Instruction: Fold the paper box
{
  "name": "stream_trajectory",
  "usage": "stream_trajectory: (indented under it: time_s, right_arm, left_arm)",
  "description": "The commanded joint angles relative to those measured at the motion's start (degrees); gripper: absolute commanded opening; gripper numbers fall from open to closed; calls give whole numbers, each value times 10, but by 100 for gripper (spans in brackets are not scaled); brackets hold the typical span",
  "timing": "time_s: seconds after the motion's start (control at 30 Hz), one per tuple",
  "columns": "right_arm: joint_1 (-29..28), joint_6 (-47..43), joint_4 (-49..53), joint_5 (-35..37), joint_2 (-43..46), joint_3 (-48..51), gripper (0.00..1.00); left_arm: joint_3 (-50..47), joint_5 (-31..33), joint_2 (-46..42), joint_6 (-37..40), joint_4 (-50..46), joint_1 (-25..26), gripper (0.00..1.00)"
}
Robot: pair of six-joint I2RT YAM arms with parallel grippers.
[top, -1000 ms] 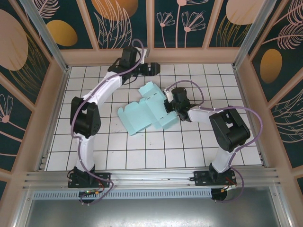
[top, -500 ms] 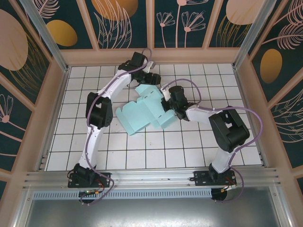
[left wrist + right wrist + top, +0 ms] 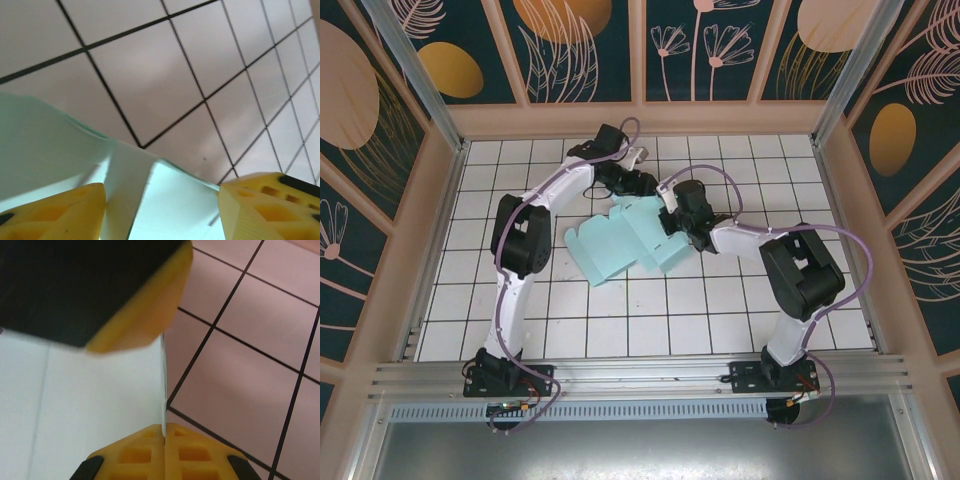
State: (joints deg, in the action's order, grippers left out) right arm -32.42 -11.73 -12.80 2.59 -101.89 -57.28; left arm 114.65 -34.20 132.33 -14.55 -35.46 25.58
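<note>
The paper box, a pale mint creased cut-out with flaps, lies partly folded on the white tiled floor. My right gripper is at its right side. In the right wrist view this gripper is shut on the thin upright edge of the card. My left gripper hangs over the box's far end. In the left wrist view its yellow jaws stand apart, and a raised mint flap lies between them without clear contact. One left fingertip looms over the card in the right wrist view.
Wooden walls enclose the tiled floor on the far, left and right sides. An aluminium rail runs along the near edge by the arm bases. Both forearms crowd the space behind and right of the box.
My left arm has swung from the back wall down onto the box's far flap, and its jaws have narrowed. The far flap has been pressed lower. The right gripper has kept its hold.
</note>
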Motion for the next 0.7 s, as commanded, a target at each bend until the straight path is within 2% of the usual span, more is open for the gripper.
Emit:
stream_trajectory:
  time_s: [0.0, 0.17, 0.27, 0.4, 0.5, 0.67]
  right_arm:
    - [-10, -10, -15, 8, -13, -22, 0]
    - [-11, -16, -13, 21, -13, -18, 0]
    - [-11, -15, -14, 14, -13, -17, 0]
    - [-17, -13, -21, 1, -14, -19, 0]
    - [-25, -12, -19, 1, -21, -25, 0]
    - [-35, 8, -9, 36, -39, -39, 0]
  left_arm:
    - [-3, -54, -18, -33, 29, 7, 58]
    - [-5, -65, -21, -34, 32, 17, 64]
    - [-6, -60, -14, -40, 36, 17, 63]
    - [-7, -62, 1, -79, 65, 17, 53]
    - [-5, -82, 10, -116, 94, 17, 40]
    - [-15, -77, 10, -172, 145, 17, 37]
